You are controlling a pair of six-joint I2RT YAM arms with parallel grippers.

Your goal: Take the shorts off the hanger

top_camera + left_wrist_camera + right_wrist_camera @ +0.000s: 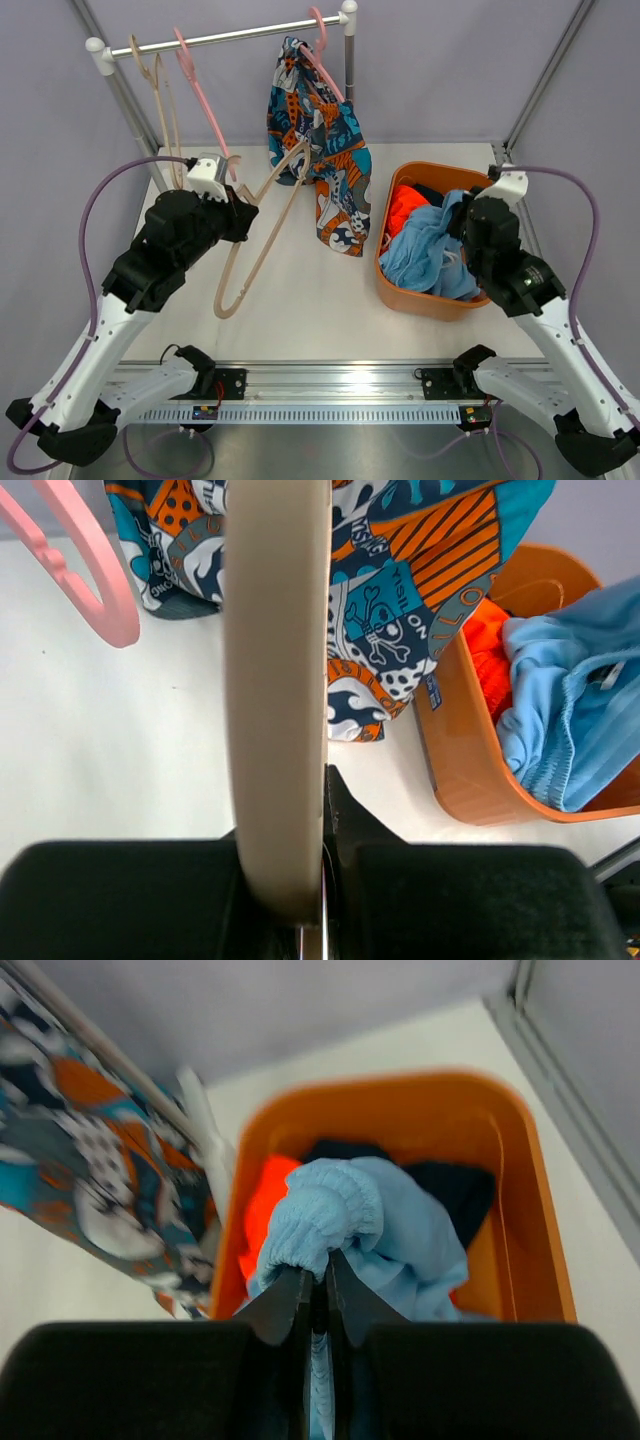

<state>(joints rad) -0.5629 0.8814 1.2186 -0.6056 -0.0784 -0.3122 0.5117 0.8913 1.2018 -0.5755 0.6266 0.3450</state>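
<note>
The multicolour print shorts point(322, 150) hang on a pink hanger point(322, 50) from the rail; the left wrist view shows these shorts point(400, 590) too. My left gripper point(243, 205) is shut on a bare beige hanger point(262, 232), held tilted over the table; that hanger point(278, 680) runs up between the jaws of the left gripper point(315, 880). My right gripper point(318, 1280) is over the orange basket point(520, 1160), its jaws pinched on the waistband of the light blue shorts point(340, 1210). Orange-red shorts point(265, 1210) and dark navy shorts point(450, 1185) lie beneath.
The orange basket point(400, 290) stands on the right of the table, with the light blue shorts point(425, 250) inside it. An empty pink hanger point(200, 90) and beige hangers point(150, 80) hang at the rail's left end. Frame posts stand at the corners.
</note>
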